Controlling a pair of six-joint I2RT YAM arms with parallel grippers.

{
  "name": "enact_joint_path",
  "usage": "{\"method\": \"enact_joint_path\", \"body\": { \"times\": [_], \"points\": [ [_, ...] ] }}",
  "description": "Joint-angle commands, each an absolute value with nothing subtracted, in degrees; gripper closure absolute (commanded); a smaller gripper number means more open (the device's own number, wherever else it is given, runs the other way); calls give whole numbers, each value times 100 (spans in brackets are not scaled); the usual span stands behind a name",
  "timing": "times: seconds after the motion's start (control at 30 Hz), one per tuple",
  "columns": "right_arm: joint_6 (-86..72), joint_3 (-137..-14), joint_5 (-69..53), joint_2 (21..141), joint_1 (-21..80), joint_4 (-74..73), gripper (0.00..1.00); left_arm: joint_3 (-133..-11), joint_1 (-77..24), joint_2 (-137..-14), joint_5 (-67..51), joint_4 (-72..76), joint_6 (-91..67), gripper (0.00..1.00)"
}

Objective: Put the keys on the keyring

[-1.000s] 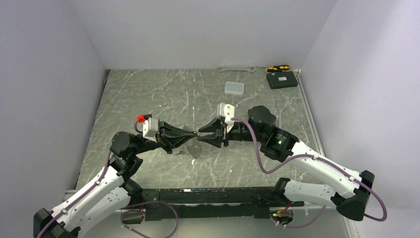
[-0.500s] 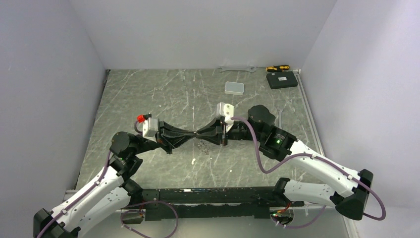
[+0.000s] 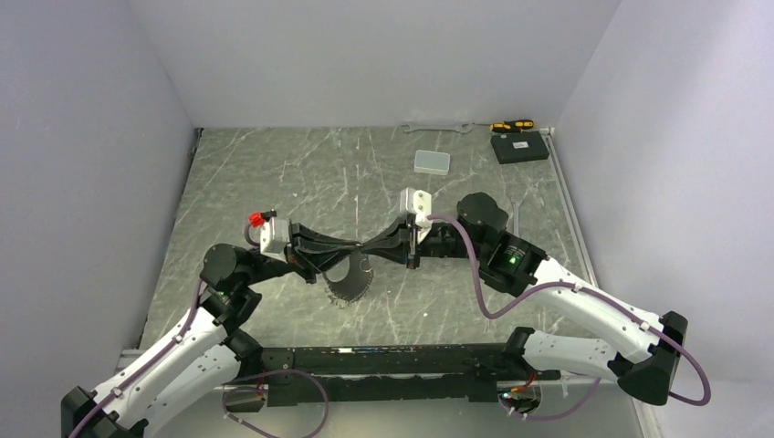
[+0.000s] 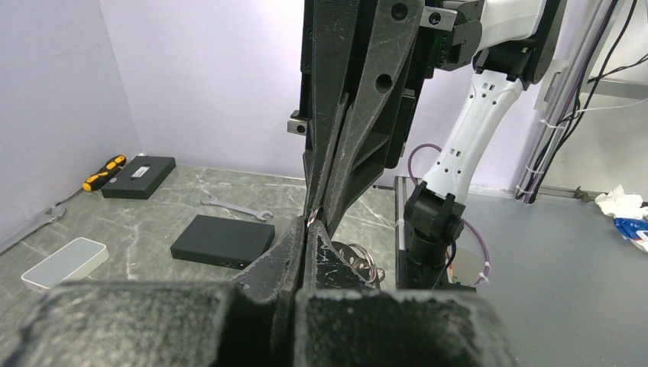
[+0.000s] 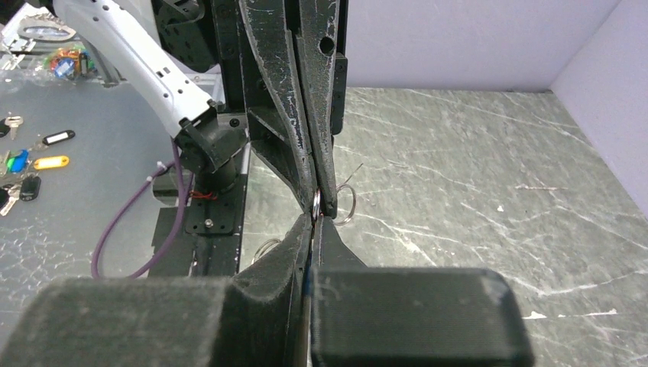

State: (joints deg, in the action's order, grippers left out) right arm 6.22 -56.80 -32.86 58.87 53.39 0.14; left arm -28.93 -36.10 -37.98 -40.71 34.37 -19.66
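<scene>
My left gripper (image 3: 359, 246) and right gripper (image 3: 369, 245) meet tip to tip above the middle of the table. In the right wrist view the left gripper's fingers (image 5: 327, 153) come down from above, shut on the silvery keyring (image 5: 348, 204). The ring's loop hangs below the tips in the top view (image 3: 350, 280) and shows beside my left gripper (image 4: 308, 228) in the left wrist view (image 4: 361, 260). My right gripper (image 5: 313, 222) is shut on a thin blue sliver, the blue key (image 5: 306, 281), its tip at the ring. The plain silver key is hidden.
A clear box (image 3: 431, 161), a wrench (image 3: 438, 127), a yellow-black screwdriver (image 3: 511, 125) and a black box (image 3: 519, 147) lie at the back. A second wrench (image 3: 516, 214) lies at the right edge. The table's side walls stand close on both sides.
The two grippers, slightly apart a second ago, have closed tip to tip. The hanging loop below them has turned and now shows broad and dark.
</scene>
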Motion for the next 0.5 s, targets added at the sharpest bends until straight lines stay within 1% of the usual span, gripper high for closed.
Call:
{"method": "enact_joint_path", "body": {
  "times": [0.0,0.17,0.3,0.4,0.47],
  "points": [
    [667,-5637,-3282,5876,5309,166,100,-3128,-3647,-3698,-4140,3877,-2100,100],
    [685,-5591,-3296,5820,5309,163,100,-3145,-3647,-3698,-4127,3792,-2073,100],
    [754,-5607,-3243,5807,5309,50,100,-3330,-3646,-3671,-4152,3267,-1870,100],
    [905,-5672,-3123,5831,5309,-213,100,-3591,-3647,-3562,-4190,2359,-1507,84],
    [959,-5701,-3064,5859,5309,-316,100,-3837,-3646,-3528,-4233,1700,-1195,79]
  ]
}}
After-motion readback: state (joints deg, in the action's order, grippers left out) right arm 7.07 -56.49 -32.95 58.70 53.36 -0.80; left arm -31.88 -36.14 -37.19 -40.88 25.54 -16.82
